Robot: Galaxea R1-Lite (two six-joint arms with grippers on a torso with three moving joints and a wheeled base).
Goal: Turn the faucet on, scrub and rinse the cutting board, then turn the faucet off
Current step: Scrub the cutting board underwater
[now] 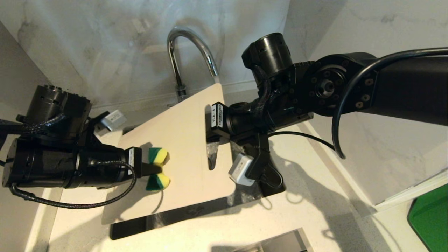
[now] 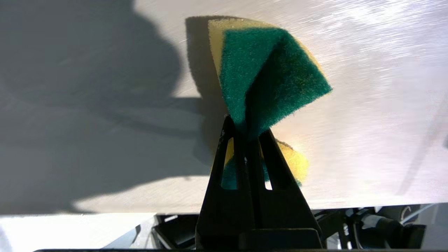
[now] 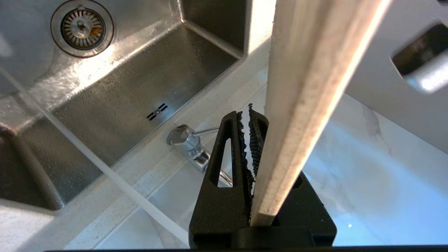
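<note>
Your left hand (image 1: 148, 168) is clamped on the folded green-and-yellow sponge (image 1: 158, 168) over the near left of the cutting board (image 1: 185, 140); press it flat and stroke right. Your right hand (image 3: 252, 140) pinches the board's right edge, tilted over the sink (image 3: 140, 80) below the faucet (image 1: 189, 52); hold it steady.

The cutting board (image 1: 182, 140), a thin cream-white rectangle with rounded corners and an elongated slot near one end, is held tilted over the sink, its far corner raised toward the faucet (image 1: 190, 49). The faucet, a shiny chrome gooseneck, stands behind it; a stream of water is seen running in the right wrist view.
</note>
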